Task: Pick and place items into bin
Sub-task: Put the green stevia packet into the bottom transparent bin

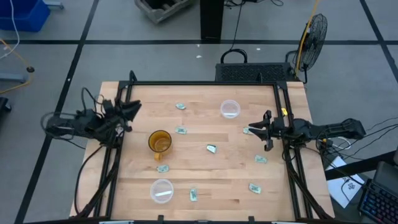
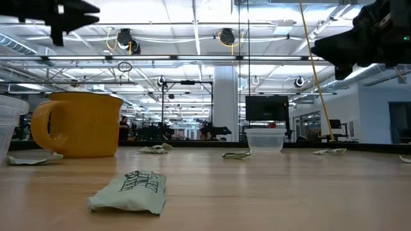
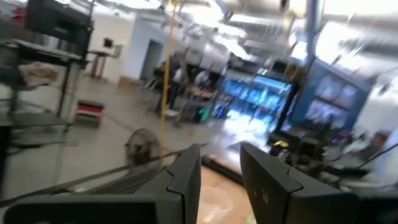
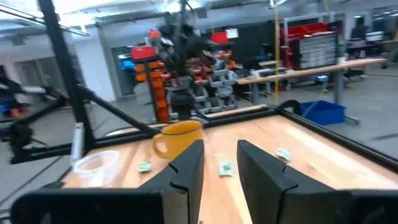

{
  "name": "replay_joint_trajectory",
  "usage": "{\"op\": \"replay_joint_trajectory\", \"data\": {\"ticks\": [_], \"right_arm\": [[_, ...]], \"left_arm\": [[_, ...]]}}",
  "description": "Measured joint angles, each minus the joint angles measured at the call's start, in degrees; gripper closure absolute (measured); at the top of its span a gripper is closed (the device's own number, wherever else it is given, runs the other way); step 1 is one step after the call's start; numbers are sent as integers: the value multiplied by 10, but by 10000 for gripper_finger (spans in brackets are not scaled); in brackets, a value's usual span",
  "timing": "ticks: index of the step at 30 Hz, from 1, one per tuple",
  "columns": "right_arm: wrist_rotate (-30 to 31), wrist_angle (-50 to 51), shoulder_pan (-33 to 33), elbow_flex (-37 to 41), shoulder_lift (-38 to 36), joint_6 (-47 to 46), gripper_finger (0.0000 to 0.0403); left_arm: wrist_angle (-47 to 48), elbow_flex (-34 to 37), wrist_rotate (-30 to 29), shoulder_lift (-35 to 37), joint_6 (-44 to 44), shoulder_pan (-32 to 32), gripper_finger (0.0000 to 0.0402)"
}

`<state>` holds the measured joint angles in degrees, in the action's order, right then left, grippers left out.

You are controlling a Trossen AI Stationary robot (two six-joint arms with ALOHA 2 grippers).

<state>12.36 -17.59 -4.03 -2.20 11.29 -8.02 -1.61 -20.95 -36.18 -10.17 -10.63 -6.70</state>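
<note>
Several small pale green-and-white packets lie flat and scattered on the wooden table [image 1: 205,177], for instance at the middle [image 1: 211,148], at the far side [image 1: 180,106] and near the front [image 1: 194,195]. One packet [image 1: 247,130] lies just below my right gripper [image 1: 254,129], which hovers open and empty above the table's right part. My left gripper [image 1: 134,109] is open and empty above the table's far left corner. In the right wrist view, three packets [image 4: 226,167] lie ahead of the open fingers. The nearest packet [image 2: 131,189] fills the foreground of the low view.
An amber cup [image 1: 160,142] stands left of the middle. One clear cup [image 1: 230,109] stands at the far side and another [image 1: 162,190] near the front. A dark basket [image 1: 255,73] sits beyond the far edge. Black frame rails [image 1: 283,124] run along the table's sides.
</note>
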Motion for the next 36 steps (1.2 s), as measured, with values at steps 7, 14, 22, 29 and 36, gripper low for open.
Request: {"op": "replay_joint_trajectory", "data": {"ticks": [7,14,22,29,36], "right_arm": [[-5,-76,61,-1,85,-18,314],[-5,-90,95,-1,135,-36,314],[-6,-88,99,-1,139,-33,314],[-6,-47,99,-1,139,-33,314],[-6,-19,98,-1,139,-33,314]], "left_arm": [[135,-196,1,-285,-4,61,284],[191,-303,59,-561,-92,159,284],[173,-353,168,-764,-79,239,284],[178,-359,208,-847,-82,256,284],[175,-359,253,-886,-101,268,284]]}}
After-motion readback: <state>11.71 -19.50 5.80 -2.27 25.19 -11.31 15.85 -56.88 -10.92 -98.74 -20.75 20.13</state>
